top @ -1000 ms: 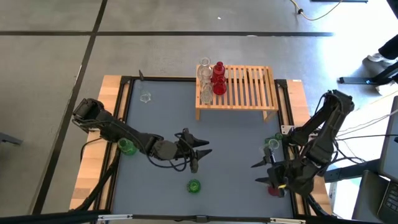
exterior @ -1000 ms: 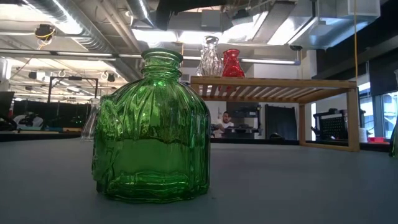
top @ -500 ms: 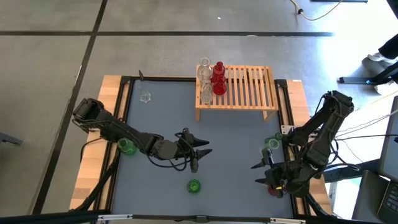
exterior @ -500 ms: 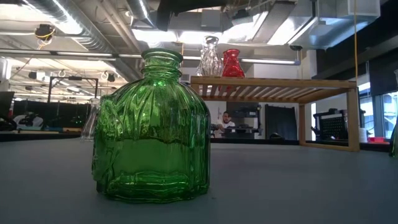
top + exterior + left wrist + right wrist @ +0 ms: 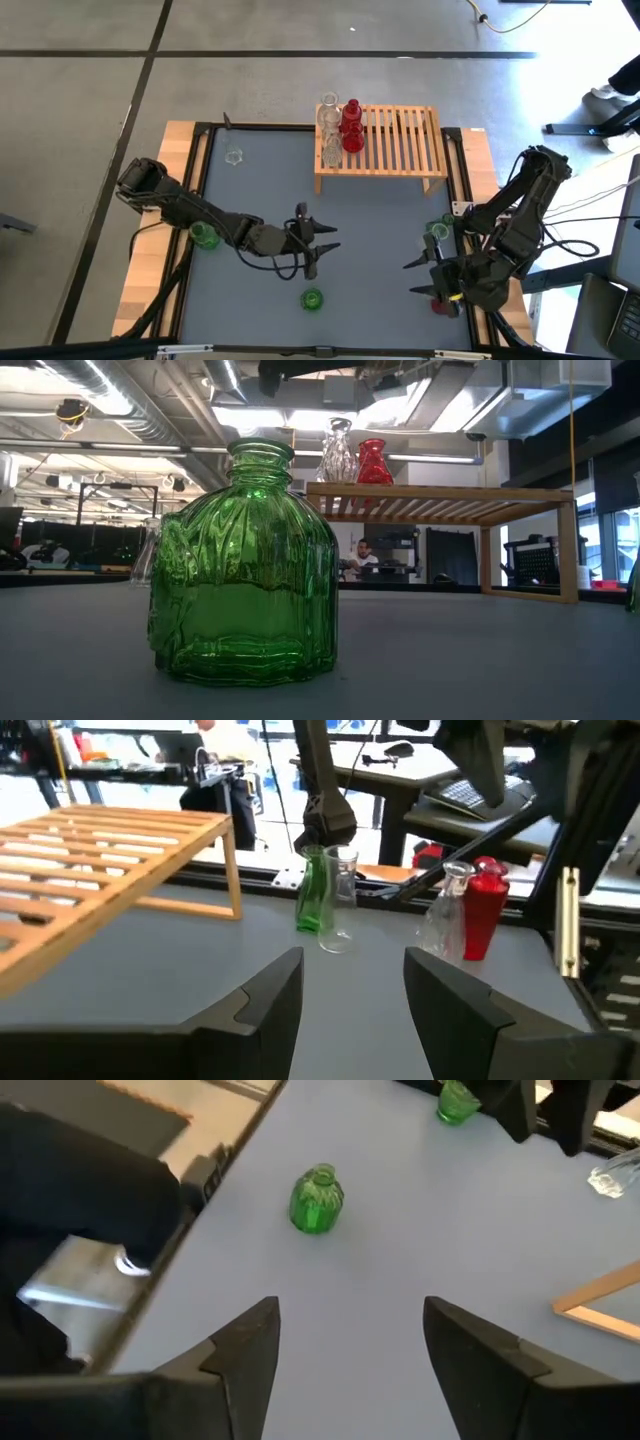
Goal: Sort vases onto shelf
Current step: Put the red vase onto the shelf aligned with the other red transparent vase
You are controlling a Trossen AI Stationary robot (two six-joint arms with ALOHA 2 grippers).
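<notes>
Four vases already stand on the shelf point(image 5: 385, 140), clustered at its left end: two clear ones point(image 5: 329, 120) and two red ones point(image 5: 351, 125). The rest are scattered on the grey table point(image 5: 380, 230). I have the left gripper point(image 5: 312, 245) out over the middle of the table, fingers spread with nothing between them; its wrist view shows bare tabletop through the gap. The right gripper point(image 5: 422, 278) hangs near the table's right edge, also open and empty, beside a small group there: a tall green vase point(image 5: 312, 890), a clear one point(image 5: 443, 910) and a red one point(image 5: 480, 910).

My nearest target for the left arm looks like the squat green vase point(image 5: 312, 298), standing upright near the table's front edge, just beyond the gripper. Another green vase point(image 5: 204, 236) sits under the left arm by the left edge, and a clear one point(image 5: 234, 157) lies toward the far left corner.

To do this well, I would centre the fingers on the squat vase's narrow neck rather than its ribbed body, come down straight, and close gently, since glass slips and tips easily.
</notes>
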